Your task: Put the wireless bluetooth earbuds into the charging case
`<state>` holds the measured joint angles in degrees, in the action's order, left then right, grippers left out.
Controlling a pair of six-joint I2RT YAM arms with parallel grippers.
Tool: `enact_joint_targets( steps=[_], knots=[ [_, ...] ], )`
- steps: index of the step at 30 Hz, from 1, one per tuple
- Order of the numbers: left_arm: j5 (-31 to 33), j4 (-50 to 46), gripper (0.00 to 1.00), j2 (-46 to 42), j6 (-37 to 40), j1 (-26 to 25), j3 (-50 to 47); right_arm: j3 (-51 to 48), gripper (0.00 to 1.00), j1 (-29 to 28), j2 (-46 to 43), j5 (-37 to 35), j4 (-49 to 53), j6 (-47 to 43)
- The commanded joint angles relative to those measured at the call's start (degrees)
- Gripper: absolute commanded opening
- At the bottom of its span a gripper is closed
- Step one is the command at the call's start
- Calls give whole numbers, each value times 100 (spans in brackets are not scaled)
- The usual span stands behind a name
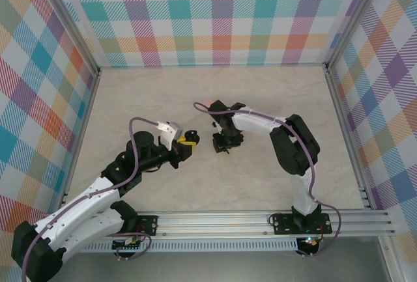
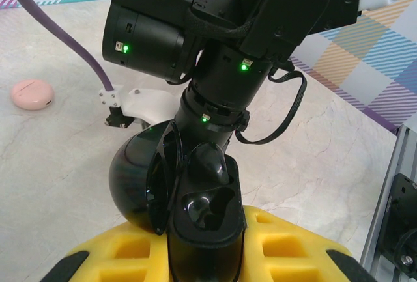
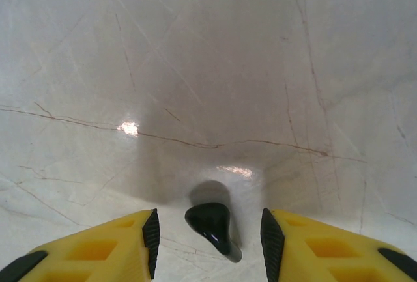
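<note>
My left gripper (image 2: 205, 259) is shut on the black charging case (image 2: 207, 230), gripped between its yellow fingers (image 2: 293, 246). The case is open, its round lid (image 2: 130, 181) swung to the left. One glossy black earbud (image 2: 214, 163) sits in the upper socket; the lower socket (image 2: 203, 211) looks empty. In the top view this gripper (image 1: 187, 145) holds the case at mid-table. A second black earbud (image 3: 212, 225) lies on the table between the pads of my right gripper (image 3: 208, 236), which is open and not touching it. From above, the right gripper (image 1: 225, 142) points down just right of the case.
A closed pink round case (image 2: 31, 93) lies on the marble tabletop (image 1: 273, 93) beyond the grippers, also seen from above as the pink case (image 1: 203, 104). The right arm (image 2: 215, 28) reaches down close beside the held case. Checked walls and aluminium rails (image 1: 260, 220) bound the table.
</note>
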<state>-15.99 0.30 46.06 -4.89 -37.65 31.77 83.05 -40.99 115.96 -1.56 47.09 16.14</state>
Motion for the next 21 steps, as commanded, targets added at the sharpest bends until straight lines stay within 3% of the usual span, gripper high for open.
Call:
enact_joint_targets(
  steps=[1, 21],
  knots=[
    [-106, 223, 18, -23, -21, -76, 145, 168, 47, -58, 141, -64, 168, -107],
    [-104, 212, 18, -41, -39, -75, 114, 228, 35, -84, 413, -331, 192, 47]
  ],
)
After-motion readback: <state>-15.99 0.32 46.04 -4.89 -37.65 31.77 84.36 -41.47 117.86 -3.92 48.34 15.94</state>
